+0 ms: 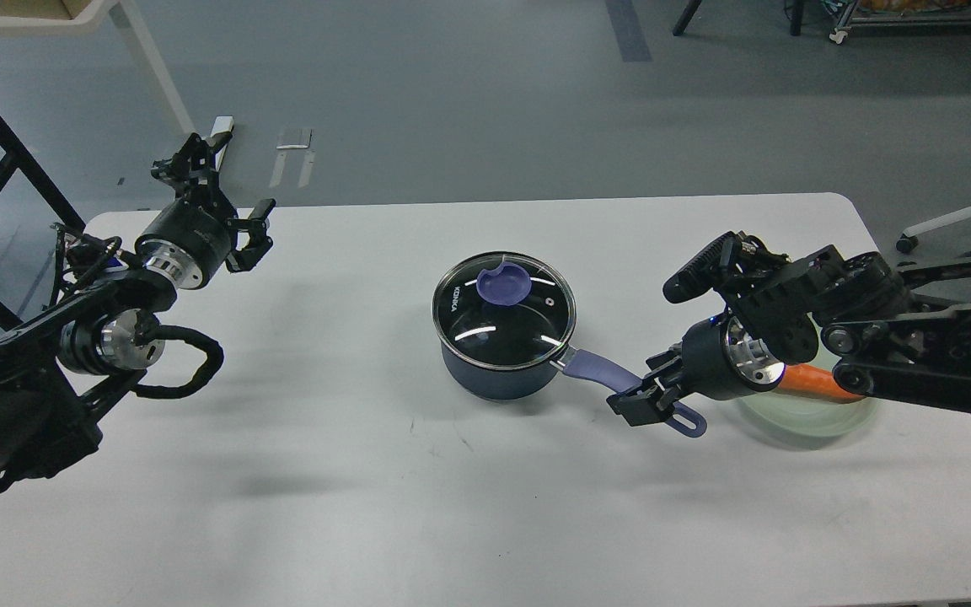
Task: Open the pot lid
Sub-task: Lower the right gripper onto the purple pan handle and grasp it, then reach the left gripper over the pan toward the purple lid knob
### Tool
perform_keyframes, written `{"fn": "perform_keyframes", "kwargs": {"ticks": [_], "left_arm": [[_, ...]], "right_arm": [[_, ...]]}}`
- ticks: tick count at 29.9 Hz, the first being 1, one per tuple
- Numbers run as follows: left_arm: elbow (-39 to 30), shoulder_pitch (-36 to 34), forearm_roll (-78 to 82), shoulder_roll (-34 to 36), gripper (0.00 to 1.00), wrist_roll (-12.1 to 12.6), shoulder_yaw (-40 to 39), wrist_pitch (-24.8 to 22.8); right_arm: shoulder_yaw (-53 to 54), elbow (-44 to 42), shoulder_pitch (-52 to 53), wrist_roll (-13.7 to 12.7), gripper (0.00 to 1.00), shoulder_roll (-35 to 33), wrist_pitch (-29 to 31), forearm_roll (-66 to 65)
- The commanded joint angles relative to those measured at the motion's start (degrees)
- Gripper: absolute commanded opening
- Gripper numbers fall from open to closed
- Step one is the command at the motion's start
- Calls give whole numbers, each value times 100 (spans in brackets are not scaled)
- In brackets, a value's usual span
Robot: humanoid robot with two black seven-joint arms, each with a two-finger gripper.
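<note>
The right claw (650, 389) sits over the long lavender handle, near its holed end; whether it grips it I cannot tell. Leftward stands the navy pot (498, 375), its glass lid (504, 309) still on. Behind the claw, a green dish (806, 416) holds something orange. The left claw (228, 190), fingers spread, hovers far left over the white tabletop (367, 489).

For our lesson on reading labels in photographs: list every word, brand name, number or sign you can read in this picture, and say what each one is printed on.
"KONKA": white capital letters on the glass lid of the pot, near its left rim, running along the edge.
Faint marking on the left pincer's black wrist body: too small and dark to read.
No other readable text, numbers or signs on the table, the right pincer or the floor.
</note>
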Motion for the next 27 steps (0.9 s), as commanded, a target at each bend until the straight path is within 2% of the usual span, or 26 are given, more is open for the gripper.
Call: {"fn": "perform_keyframes", "kwargs": {"ticks": [1,5,10,14,19,27], "left_arm": [[1,-9,81,1,99,-8,0,0],[-8,-26,151,-8,99,-8,0,8],[-70,-105,555,44,99,0,0,17],[-96,-149,907,71,99,-8,0,17],[-315,-167,1346,115,99,-8,9,61],[-1079,-298,3041,203,99,-17,9,315]], "right_arm": [[0,-4,-54,-1,65,3,1,17],[9,5,-45,-1,53,3,1,17],[0,-4,-19,-10,45,-6,1,8],[0,5,-28,-10,32,3,1,17],[9,5,-45,-10,30,12,1,17],[9,5,-10,-27,30,3,1,25]]}}
